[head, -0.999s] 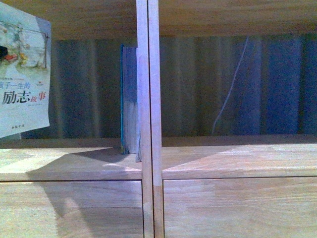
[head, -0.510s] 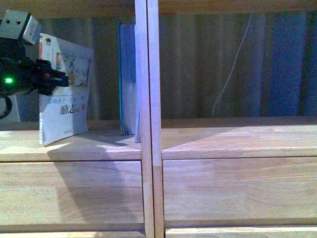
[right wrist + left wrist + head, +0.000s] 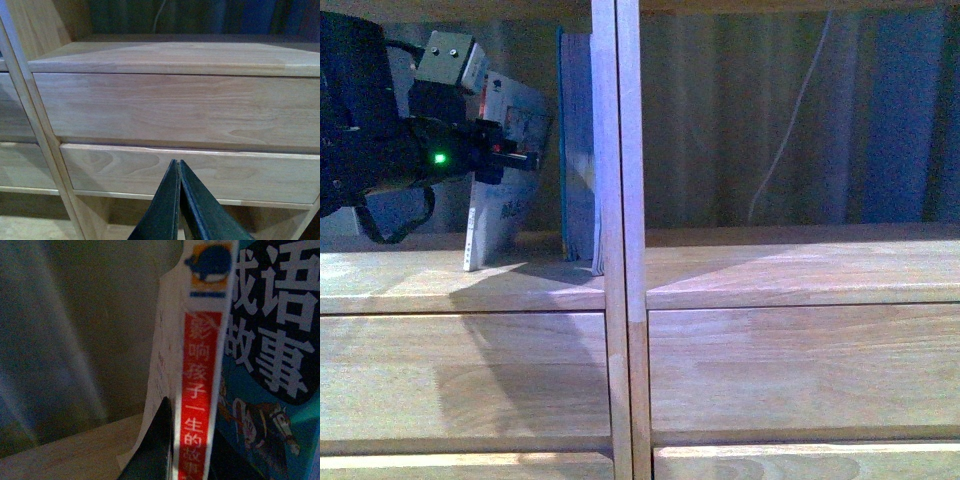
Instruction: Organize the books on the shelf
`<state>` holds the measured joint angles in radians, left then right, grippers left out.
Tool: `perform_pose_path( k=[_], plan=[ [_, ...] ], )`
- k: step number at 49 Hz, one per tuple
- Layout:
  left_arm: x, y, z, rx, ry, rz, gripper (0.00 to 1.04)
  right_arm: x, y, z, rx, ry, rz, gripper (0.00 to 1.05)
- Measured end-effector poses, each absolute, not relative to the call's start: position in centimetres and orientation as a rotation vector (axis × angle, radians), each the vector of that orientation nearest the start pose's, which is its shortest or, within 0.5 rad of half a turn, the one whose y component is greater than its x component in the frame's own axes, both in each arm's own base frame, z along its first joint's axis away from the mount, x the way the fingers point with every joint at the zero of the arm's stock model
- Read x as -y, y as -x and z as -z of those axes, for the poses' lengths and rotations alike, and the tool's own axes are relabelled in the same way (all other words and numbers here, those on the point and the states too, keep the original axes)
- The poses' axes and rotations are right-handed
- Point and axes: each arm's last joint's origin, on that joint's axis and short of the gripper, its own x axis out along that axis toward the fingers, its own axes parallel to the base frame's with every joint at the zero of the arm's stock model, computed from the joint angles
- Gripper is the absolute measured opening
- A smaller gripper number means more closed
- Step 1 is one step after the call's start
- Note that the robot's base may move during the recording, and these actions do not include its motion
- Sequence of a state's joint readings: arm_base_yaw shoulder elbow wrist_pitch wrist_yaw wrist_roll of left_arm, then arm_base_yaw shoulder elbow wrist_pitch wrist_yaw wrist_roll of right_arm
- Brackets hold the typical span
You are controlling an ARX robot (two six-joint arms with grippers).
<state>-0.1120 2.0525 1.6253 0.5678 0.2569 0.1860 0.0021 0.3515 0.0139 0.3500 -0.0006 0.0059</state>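
**Sliding the paperback in beside the teal book**

I am in the middle of shelving the second book. My left gripper (image 3: 517,156) is pinched on the thin white paperback (image 3: 506,215). In the wrist view my dark fingers (image 3: 159,450) sit either side of its red-and-white spine (image 3: 201,390). The paperback is in the left compartment of the shelf (image 3: 770,272), leaning with its top towards the teal book (image 3: 578,150). Its lower edge seems to rest on the board, though shadow makes that hard to confirm. The teal book stands upright against the centre divider (image 3: 617,200), and there is a gap between the two books at the bottom.

My right gripper (image 3: 178,197) has its fingers pressed together on nothing, idle in front of the drawer fronts (image 3: 175,107).

As I judge it, the next move is to stand the paperback upright and slide it along until it lies flat against the teal cover, then let go. I must not shove the teal book or let the thin one flop over when released.

A second ago the paperback was raised at the far left edge of the picture, cover facing out, with my arm out of sight. Half a second ago it was down by the board but well left of the teal book. Now it has turned nearly edge-on and is much closer to the teal book, and my arm fills the left side.
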Motion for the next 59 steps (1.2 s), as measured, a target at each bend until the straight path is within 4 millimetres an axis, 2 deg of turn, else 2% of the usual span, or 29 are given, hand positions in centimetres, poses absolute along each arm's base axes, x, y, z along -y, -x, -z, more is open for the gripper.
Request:
perform_pose_path(
  k=[13, 16, 27, 36, 43, 59],
  plan=[
    [8.9, -49.1, -30.1, 0.187, -0.185, 0.331, 0.07, 0.0, -11.3, -17.1, 0.015, -0.006, -0.003, 0.03],
    [9.1, -49.1, -30.1, 0.190, -0.182, 0.332, 0.20, 0.0, -11.1, -17.1, 0.014, -0.006, -0.003, 0.03],
    [9.2, -48.7, -28.5, 0.146, -0.175, 0.331, 0.56, 0.0, -10.8, -17.1, 0.014, -0.006, -0.003, 0.03],
    [8.7, -47.8, -27.9, 0.111, -0.162, 0.293, 0.81, 0.0, -9.8, -16.7, -0.003, -0.006, -0.003, 0.03],
    [8.4, -46.6, -28.5, 0.092, -0.153, 0.269, 0.99, 0.0, -9.7, -16.8, 0.010, -0.005, -0.003, 0.03],
    [8.3, -42.1, -29.2, 0.033, -0.096, 0.230, 0.97, 0.0, -9.7, -16.8, 0.010, -0.006, -0.003, 0.03]
  ],
)
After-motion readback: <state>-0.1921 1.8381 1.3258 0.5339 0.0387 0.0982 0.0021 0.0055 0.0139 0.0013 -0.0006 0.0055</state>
